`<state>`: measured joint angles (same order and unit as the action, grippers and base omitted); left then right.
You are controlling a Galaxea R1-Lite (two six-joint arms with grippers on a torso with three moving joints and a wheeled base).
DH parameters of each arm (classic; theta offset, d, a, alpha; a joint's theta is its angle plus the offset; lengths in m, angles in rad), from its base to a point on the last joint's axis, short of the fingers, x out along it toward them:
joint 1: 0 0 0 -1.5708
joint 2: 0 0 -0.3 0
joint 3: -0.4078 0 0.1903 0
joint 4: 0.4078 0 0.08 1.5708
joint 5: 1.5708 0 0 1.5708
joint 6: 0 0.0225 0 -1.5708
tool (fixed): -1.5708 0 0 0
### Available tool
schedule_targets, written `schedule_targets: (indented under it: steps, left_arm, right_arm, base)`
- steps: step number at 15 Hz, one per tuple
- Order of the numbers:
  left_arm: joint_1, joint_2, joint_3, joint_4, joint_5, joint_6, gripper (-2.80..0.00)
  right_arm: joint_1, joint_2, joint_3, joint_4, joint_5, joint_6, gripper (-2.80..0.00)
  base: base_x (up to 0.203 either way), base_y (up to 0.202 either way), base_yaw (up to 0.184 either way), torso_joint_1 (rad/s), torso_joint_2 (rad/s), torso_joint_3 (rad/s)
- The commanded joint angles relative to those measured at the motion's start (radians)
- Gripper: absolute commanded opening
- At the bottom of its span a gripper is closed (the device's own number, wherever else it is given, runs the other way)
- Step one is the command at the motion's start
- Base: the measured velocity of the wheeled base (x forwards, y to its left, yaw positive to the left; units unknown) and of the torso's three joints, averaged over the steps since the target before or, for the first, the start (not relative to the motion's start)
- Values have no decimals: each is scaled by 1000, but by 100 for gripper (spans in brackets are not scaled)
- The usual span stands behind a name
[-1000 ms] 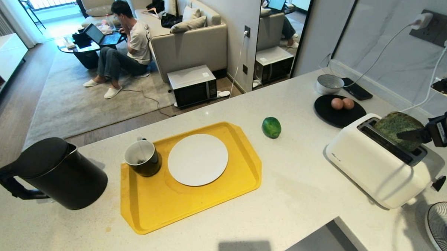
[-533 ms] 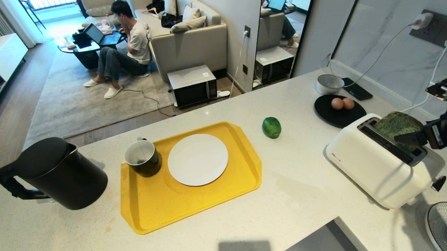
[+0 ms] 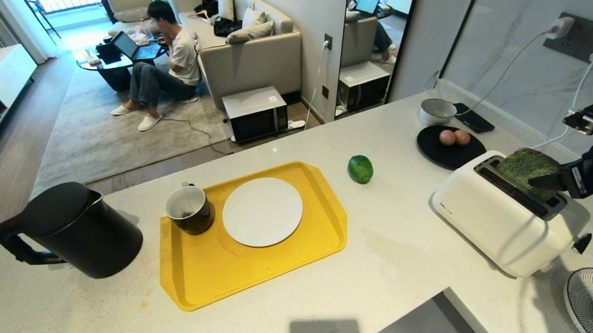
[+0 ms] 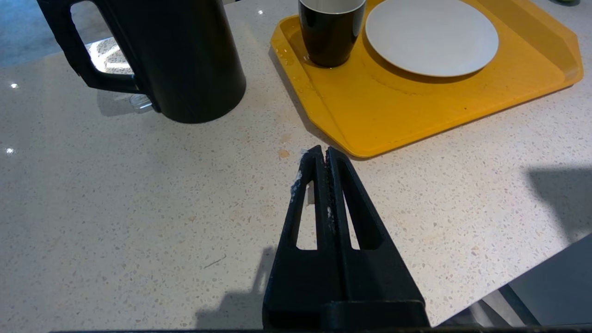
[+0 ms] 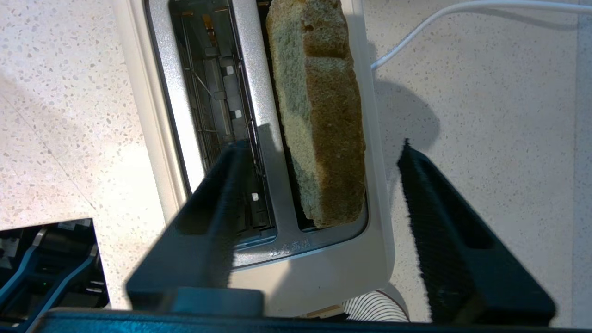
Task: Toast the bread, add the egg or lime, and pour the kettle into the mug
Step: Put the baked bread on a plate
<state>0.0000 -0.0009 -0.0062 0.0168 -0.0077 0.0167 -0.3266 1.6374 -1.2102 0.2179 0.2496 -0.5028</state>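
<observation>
The bread stands upright in the far slot of the white toaster, its top half sticking out. My right gripper is open astride the slice, one finger over the empty slot, the other beyond the toaster's edge, neither touching it. The black kettle stands at the counter's left. On the yellow tray sits the dark mug. The lime lies on the counter. Two eggs rest on a black plate. My left gripper is shut and empty above the counter, near the tray's corner.
A white plate lies on the tray beside the mug. A striped bowl holding another egg stands at the front right by the toaster. A grey bowl, a phone and power cords are at the back. A person sits on the floor beyond the counter.
My right gripper's fingers have drawn closer together around the bread without touching it. The bread stays in the slot. The left arm has not moved.
</observation>
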Motion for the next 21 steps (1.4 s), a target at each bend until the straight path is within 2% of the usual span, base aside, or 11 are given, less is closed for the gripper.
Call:
schedule_targets:
  steps: [1, 10, 18, 21]
  left_arm:
    - [0, -1, 0, 0, 0, 0, -280]
    - [0, -1, 0, 0, 0, 0, -280]
    - [0, -1, 0, 0, 0, 0, -280]
    - [0, -1, 0, 0, 0, 0, -280]
  right_arm:
    - [0, -3, 1, 1, 2, -1, -280]
    - [-1, -92, 41, 1, 3, 1, -280]
    - [-7, -348, 83, 4, 0, 6, -280]
    - [-12, -415, 85, 3, -23, 6, -280]
  base:
    - [0, 0, 0, 0, 0, 0]
    - [0, 0, 0, 0, 0, 0]
    - [0, 0, 0, 0, 0, 0]
    - [0, 0, 0, 0, 0, 0]
